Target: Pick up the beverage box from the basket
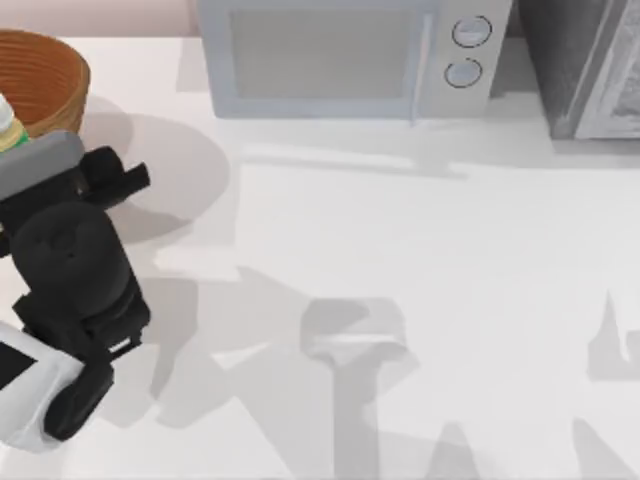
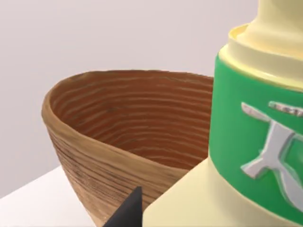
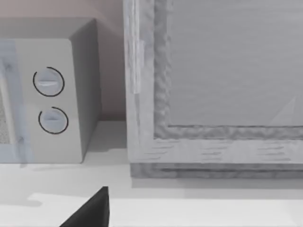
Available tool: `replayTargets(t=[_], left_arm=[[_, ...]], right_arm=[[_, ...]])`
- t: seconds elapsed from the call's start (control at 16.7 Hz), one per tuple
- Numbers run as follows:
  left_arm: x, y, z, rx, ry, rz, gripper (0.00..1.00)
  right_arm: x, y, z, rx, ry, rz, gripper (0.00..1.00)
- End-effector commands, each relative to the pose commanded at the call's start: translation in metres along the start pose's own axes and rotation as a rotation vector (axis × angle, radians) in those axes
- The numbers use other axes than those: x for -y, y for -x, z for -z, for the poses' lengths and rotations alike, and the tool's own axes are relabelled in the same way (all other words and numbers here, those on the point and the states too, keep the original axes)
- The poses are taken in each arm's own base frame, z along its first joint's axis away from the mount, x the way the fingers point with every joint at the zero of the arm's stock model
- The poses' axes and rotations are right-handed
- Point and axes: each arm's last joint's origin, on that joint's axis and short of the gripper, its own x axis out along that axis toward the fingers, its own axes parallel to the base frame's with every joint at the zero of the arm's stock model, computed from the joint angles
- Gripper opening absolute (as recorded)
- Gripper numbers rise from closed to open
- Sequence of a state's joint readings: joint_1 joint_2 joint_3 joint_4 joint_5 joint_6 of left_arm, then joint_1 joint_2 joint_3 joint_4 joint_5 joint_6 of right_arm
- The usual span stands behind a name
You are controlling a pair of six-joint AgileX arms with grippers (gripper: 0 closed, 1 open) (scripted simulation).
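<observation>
left end effector (image 1: 20,150) gripping beverage box (image 2: 246,142) just beside basket (image 2: 118,137) rim | risk: box slipping, clipping rim | right end effector (image 3: 90,213): finger spread cannot tell

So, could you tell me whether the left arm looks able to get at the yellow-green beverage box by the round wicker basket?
Probably yes: the left hand is already at the yellow-green beverage box, which looms close in its wrist view beside the round woven wicker basket, with nothing between them.

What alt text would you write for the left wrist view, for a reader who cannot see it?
A pale yellow beverage box with a green label stands close to the camera, in front of the brown woven basket. A dark fingertip of the left gripper shows at the lower edge.
</observation>
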State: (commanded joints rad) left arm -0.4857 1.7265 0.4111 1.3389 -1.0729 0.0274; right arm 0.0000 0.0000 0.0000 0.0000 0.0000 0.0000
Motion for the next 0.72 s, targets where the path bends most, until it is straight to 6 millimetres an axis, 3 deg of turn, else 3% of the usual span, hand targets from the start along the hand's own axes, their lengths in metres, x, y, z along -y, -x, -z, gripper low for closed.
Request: replayTargets(t=[0.36,0.72], left_arm=[[0.0000,0.0000,0.0000,0.000,0.000,0.000,0.98],[0.0000,0.0000,0.0000,0.000,0.000,0.000,1.00]], right_arm=[[0.0000,0.0000,0.0000,0.000,0.000,0.000,1.00],[0.0000,0.0000,0.0000,0.000,0.000,0.000,1.00]])
